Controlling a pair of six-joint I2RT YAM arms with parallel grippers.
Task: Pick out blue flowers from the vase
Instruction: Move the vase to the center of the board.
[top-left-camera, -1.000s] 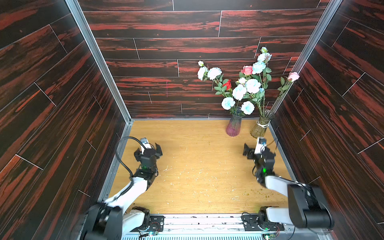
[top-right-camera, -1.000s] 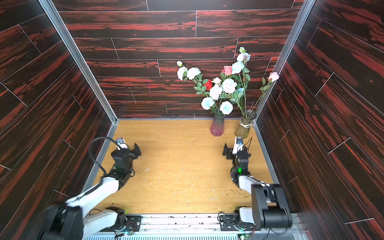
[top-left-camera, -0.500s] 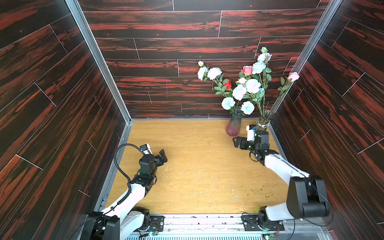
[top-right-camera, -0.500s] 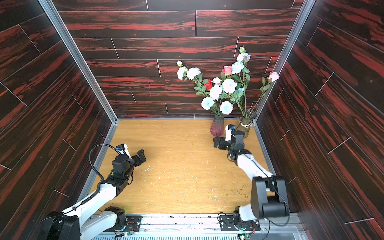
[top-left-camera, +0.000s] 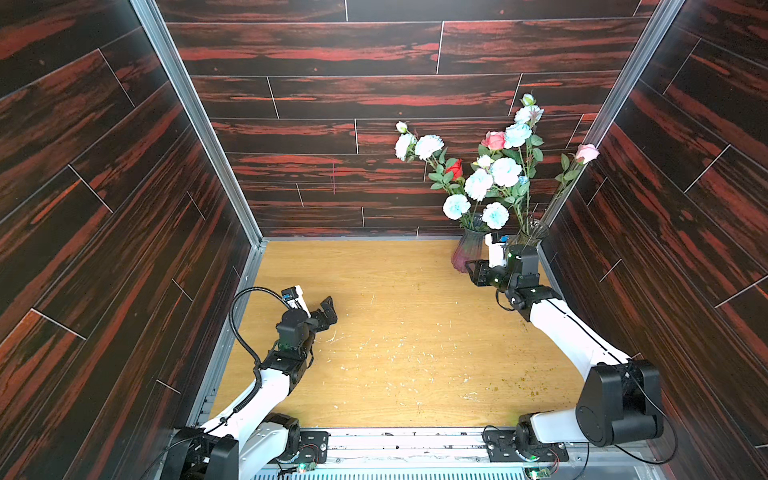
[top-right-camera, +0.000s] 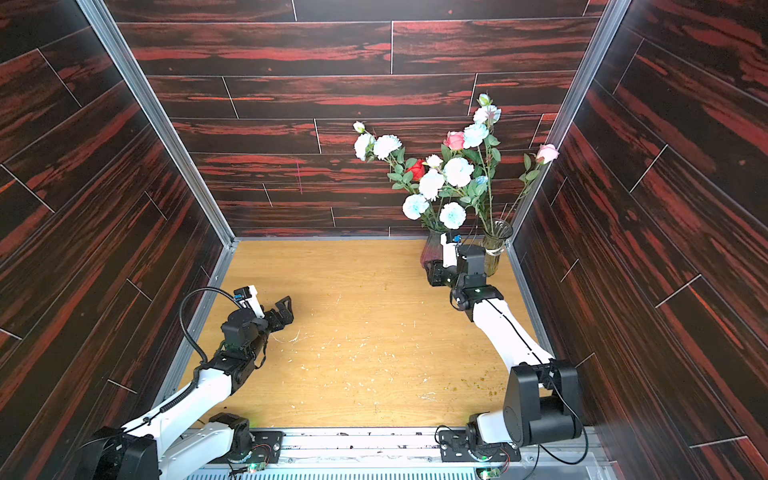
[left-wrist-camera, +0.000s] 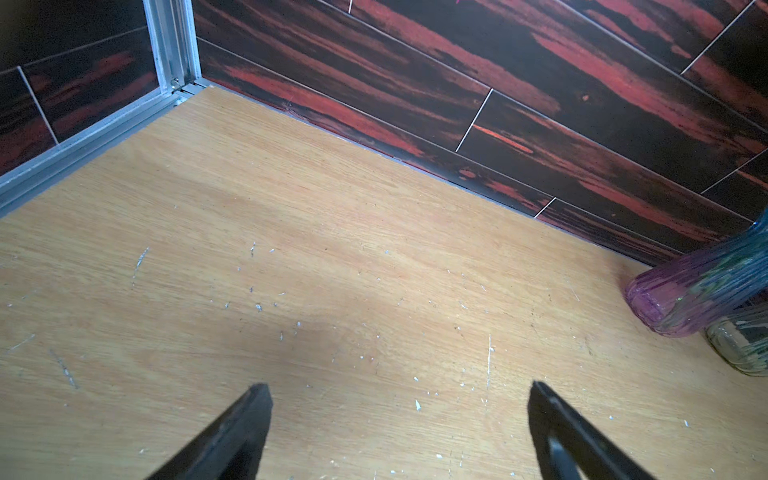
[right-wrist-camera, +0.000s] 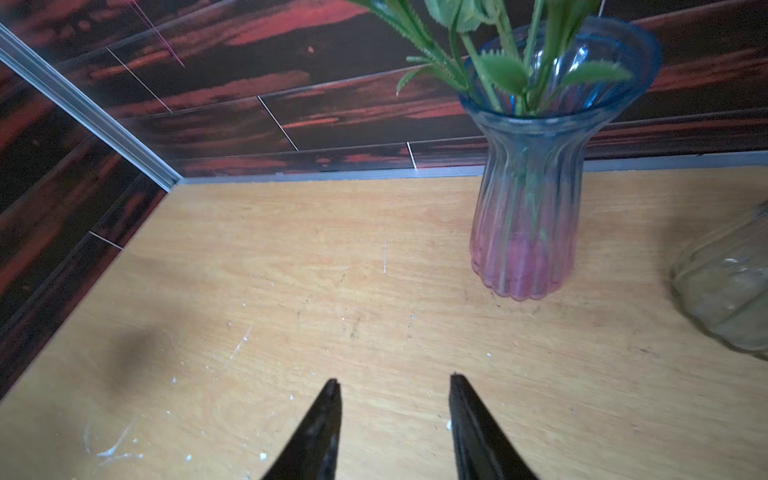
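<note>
The blue flowers (top-left-camera: 478, 185) (top-right-camera: 432, 185), pale blue-white blooms on green stems, stand in a ribbed vase (top-left-camera: 467, 253) (top-right-camera: 430, 249) that is pink below and blue at the rim, at the back right. In the right wrist view only their stems and leaves (right-wrist-camera: 494, 70) show, rising from the vase (right-wrist-camera: 523, 208). My right gripper (top-left-camera: 473, 272) (top-right-camera: 432, 272) (right-wrist-camera: 392, 380) hovers high in front of the vase, jaws partly apart, nothing between them. My left gripper (top-left-camera: 328, 309) (top-right-camera: 284, 307) (left-wrist-camera: 399, 388) is far off at the left, wide open and empty.
A clear glass vase (top-left-camera: 532, 232) (right-wrist-camera: 723, 299) stands right of the coloured one, by the right wall, holding a pink rose (top-left-camera: 586, 153) and a tall stem. A red rose (top-left-camera: 455, 168) sits among the blue blooms. Dark panelled walls enclose the wooden floor (top-left-camera: 395, 332).
My right arm has swung from the floor's right side forward and up toward the vase, and its jaws have narrowed. My left arm dropped lower and turned toward the middle.
</note>
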